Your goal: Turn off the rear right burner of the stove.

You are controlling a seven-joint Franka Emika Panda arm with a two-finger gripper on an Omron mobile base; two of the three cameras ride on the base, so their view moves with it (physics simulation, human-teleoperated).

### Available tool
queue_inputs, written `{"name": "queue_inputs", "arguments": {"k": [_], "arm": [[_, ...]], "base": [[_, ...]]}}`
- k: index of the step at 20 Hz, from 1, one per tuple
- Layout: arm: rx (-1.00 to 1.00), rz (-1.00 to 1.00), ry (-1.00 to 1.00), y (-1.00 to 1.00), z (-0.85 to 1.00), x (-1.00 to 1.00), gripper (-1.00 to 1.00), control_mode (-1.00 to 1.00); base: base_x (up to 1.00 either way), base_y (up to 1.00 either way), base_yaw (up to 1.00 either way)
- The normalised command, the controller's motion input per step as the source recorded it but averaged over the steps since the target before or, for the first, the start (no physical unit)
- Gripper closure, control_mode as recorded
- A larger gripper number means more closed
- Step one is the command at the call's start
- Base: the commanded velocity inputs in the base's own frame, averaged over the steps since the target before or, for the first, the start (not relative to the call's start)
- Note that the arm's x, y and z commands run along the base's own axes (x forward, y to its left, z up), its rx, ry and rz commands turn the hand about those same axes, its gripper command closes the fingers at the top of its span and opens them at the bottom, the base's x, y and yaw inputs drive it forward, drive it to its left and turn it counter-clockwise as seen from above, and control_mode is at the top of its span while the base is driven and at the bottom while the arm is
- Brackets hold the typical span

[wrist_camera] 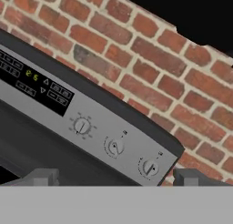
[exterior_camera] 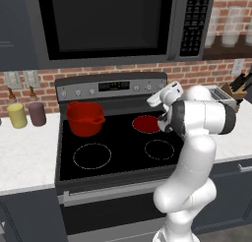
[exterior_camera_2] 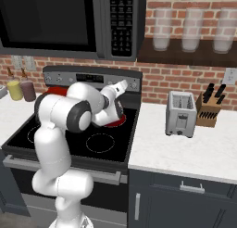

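Approach step: gripper (wrist_camera: 113, 176) open, empty, short of panel; rear right burner (exterior_camera: 145, 123) glowing; next, close on knob (wrist_camera: 150, 167) ahead, slightly right

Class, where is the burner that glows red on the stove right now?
In the left base view, the rear right burner glows at the back right of the stove, right of the red pot and behind a pale ring.

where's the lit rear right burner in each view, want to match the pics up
Left base view: the rear right burner glows red right of centre, beside the red pot.
Right base view: a red sliver left of centre, behind the arm.
Hand view: not in it.
Shared landmark: the stove's back panel with knobs.
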Motion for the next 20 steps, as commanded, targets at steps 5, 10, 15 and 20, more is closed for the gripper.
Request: {"name": "queue_inputs", "arguments": {"k": [5,10,15,20], "arm": [[0.00,0.00,0.00,0.00,-0.10,0.20,-1.00,-1.00],[0.00,0.00,0.00,0.00,-0.16,0.08,-1.00,-1.00],[0.00,0.00,0.00,0.04,-0.17,0.05,-1.00,-1.00],[0.01,0.00,0.00,0.15,-0.09,0.17,-1.00,-1.00]], "base": [[0.00,0.00,0.00],[0.00,0.00,0.00],[0.00,0.00,0.00],[0.00,0.00,0.00]]}}
